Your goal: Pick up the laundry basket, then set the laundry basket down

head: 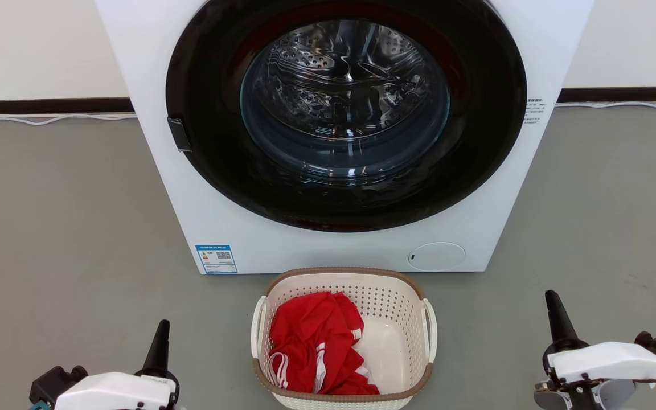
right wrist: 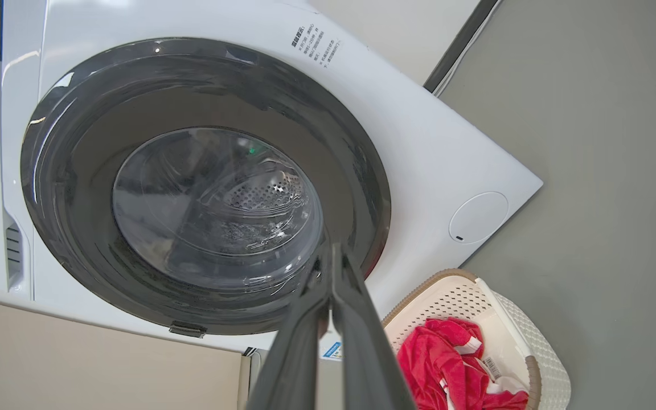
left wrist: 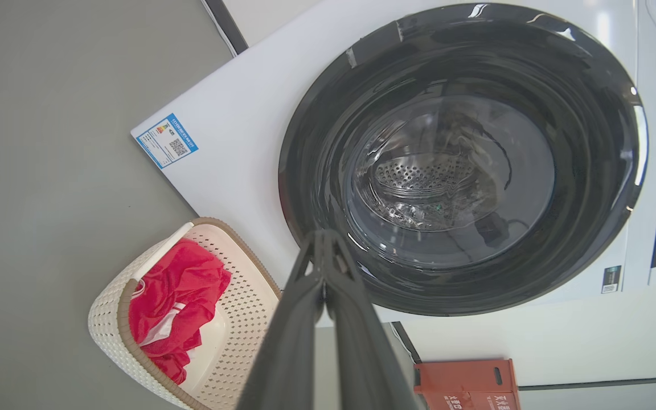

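I list cream-white perforated plastic laundry basket [head: 396, 302] resting between left gripper [head: 162, 330] and right gripper [head: 552, 302], both jaws pressed together, empty.

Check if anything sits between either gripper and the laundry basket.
Nothing visible does. The laundry basket stands on the grey floor between the left gripper and the right gripper, with only floor in each gap; the washing machine stands behind it.

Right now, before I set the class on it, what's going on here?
Nothing is being handled yet. The basket sits on the floor before the washer, red cloth inside. The left gripper and right gripper are shut and empty, one each side of the basket, clear of it.
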`<state>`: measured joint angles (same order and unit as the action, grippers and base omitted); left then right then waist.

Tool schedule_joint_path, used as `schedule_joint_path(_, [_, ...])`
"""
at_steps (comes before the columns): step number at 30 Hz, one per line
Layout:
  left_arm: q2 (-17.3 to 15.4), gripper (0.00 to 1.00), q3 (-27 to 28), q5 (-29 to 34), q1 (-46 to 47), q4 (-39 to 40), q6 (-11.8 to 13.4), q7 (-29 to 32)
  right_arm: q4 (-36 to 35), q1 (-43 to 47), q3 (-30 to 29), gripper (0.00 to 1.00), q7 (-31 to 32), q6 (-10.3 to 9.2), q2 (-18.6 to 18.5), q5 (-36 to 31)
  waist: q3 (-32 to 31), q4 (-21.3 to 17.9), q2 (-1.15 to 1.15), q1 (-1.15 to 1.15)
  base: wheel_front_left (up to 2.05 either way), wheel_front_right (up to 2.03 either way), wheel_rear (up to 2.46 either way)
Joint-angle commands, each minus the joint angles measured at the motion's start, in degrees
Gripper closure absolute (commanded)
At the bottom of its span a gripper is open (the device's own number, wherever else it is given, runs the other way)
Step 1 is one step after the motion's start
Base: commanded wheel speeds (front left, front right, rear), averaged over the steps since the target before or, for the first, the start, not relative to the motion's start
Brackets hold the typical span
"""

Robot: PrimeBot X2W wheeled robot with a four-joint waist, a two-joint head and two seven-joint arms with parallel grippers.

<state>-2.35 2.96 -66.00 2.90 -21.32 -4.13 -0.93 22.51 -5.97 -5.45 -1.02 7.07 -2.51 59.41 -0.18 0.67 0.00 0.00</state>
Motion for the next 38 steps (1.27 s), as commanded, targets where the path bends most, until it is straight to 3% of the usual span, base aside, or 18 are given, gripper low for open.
schedule_joint_path(1, [-0.6,1.00,1.4,-1.6,2.8,2.0,-0.8,0.4,-2.2,-1.0,0.6,1.00,0.5,0.28,-0.3,1.7,0.0,0.0,0.00,0.00,0.00,0.00,0.00])
schedule_joint_path(38, [-0.5,1.00,3.3,-23.0,3.2,6.6,-3.0,6.5,-7.7,-0.3,-0.8,1.00,6.6,0.40,-0.4,28.8,0.3,-0.6,0.00,0.00,0.00,0.00,0.00])
